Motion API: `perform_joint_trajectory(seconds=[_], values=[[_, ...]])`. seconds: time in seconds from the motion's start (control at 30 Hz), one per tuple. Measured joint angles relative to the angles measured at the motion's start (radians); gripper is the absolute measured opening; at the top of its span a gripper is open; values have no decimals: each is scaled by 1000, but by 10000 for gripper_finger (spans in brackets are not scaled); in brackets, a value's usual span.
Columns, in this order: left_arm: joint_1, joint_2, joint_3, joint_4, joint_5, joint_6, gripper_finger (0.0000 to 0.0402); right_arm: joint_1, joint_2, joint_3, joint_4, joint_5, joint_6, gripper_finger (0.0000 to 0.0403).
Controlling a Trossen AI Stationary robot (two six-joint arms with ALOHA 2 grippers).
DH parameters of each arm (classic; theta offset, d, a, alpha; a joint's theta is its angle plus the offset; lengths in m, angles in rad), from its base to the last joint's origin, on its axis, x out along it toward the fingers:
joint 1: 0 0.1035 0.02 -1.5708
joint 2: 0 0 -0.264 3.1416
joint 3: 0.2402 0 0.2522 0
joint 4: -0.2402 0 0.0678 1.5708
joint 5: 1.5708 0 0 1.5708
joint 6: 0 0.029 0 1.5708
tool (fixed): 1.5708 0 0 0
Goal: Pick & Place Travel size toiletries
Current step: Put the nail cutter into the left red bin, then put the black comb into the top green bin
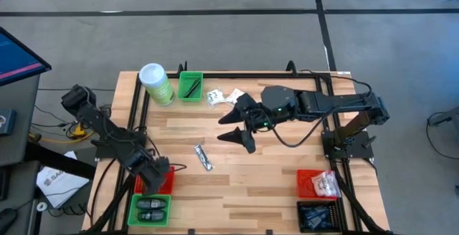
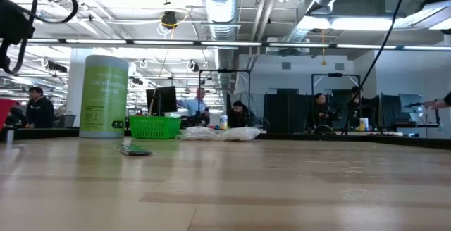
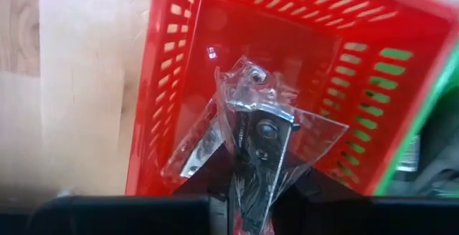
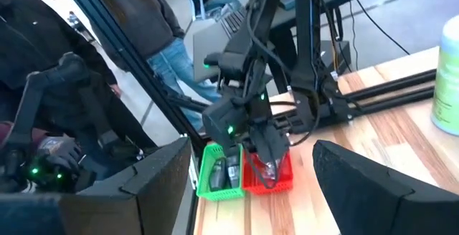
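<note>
wooden slats of the table (image 1: 287,160) carried bins at its corners, with a busy workshop behind. the left gripper (image 3: 251,199) hovered over the red bin (image 3: 179,84) at the table's near left, its fingers closed on a clear crinkly packet (image 3: 251,120) with a silvery tool inside. to finish this step well, it seemed wise to keep the packet centred over the bin's floor and release low, so the stiff film would not catch the slotted wall or tip into the green bin (image 1: 149,210) just beside it. the right gripper (image 1: 240,124) hung mid-table with fingers spread wide, holding nothing. another slim silvery packet (image 1: 204,157) lay loose on the wood, and white sachets (image 1: 217,97) sat at the far edge.
</note>
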Motion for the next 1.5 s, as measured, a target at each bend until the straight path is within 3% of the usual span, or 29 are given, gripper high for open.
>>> perform_joint_trajectory(seconds=[0.3,0.57,1.0,1.2,1.5], values=[[0,118,0,3,0,142,41,0,2,0,43,8,0,283],[1,143,0,4,-11,148,43,0,1,0,48,8,8,283],[1,134,0,3,41,142,101,-3,1,0,46,8,11,283],[1,53,0,-8,98,68,114,-3,1,0,35,7,11,283],[1,-177,1,-11,59,-156,90,-12,1,0,4,1,-35,283]])
